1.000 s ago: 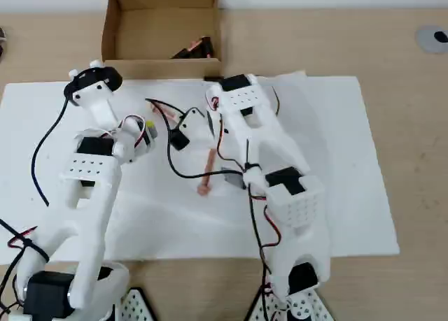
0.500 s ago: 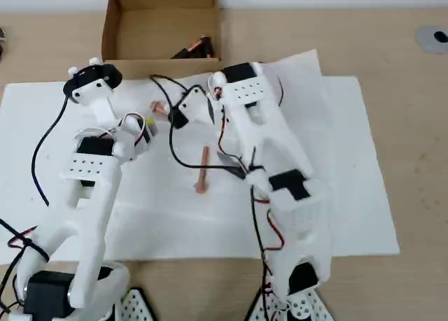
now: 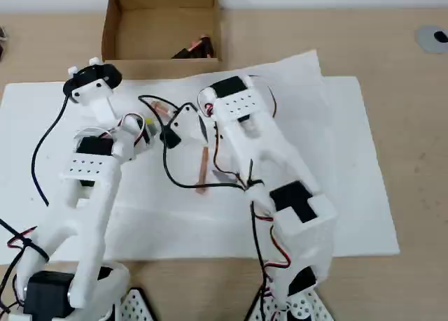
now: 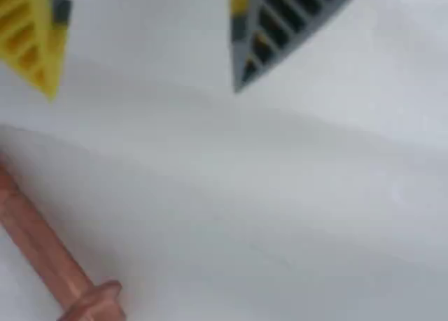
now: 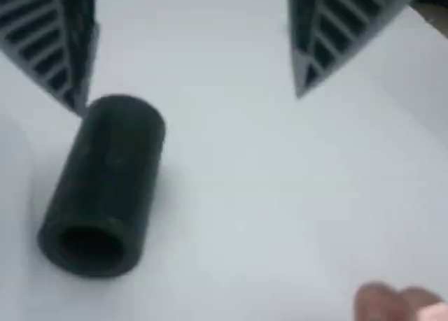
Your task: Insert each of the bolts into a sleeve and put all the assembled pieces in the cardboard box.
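The right claw (image 5: 189, 97) is swung back nearward from the cardboard box (image 3: 112, 34), so a sleeve pick-up looks lined up. Its jaws are held wide open, nothing gripped. The black sleeve (image 5: 105, 184) is seen lying on the white sheet (image 3: 336, 195), just beside one jaw, a bolt (image 3: 203, 168) near.

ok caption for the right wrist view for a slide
Open jaws above a black sleeve lying on its side on white paper.

No readable text, labels, numbers or signs anywhere: not on arms, box, sheet or worktop.
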Controlling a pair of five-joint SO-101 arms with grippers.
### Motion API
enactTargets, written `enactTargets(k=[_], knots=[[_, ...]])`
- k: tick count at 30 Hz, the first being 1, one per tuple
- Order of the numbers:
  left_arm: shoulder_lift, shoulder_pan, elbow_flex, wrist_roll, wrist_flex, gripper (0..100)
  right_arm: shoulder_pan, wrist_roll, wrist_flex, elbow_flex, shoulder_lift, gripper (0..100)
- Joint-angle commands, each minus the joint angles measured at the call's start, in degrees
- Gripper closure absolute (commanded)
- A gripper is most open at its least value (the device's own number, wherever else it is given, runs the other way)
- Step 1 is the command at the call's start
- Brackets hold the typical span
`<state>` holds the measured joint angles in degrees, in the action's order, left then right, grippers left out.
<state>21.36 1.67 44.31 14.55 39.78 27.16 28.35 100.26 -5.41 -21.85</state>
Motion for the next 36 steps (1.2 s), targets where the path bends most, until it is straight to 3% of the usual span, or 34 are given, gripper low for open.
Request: enactTargets(k=[1, 17, 24, 36], knots=[[0.1, 0.4, -0.4, -0.3, -0.8, 82, 0.7, 0.4, -1.1, -0.1, 1.3, 76.5], [0.1, 0.4, -0.4, -0.4, -0.9, 82, -1.0, 3.6, -2.4, -3.5, -6.4, 77.4], [0.1, 0.4, -0.4, -0.4, -0.9, 82, -1.1, 3.7, -1.4, -3.7, -6.3, 99.1], [0.1, 0.4, -0.3, -0.4, -0.9, 82, -1.7, 1.1, 2.2, -12.0, -6.0, 98.7]])
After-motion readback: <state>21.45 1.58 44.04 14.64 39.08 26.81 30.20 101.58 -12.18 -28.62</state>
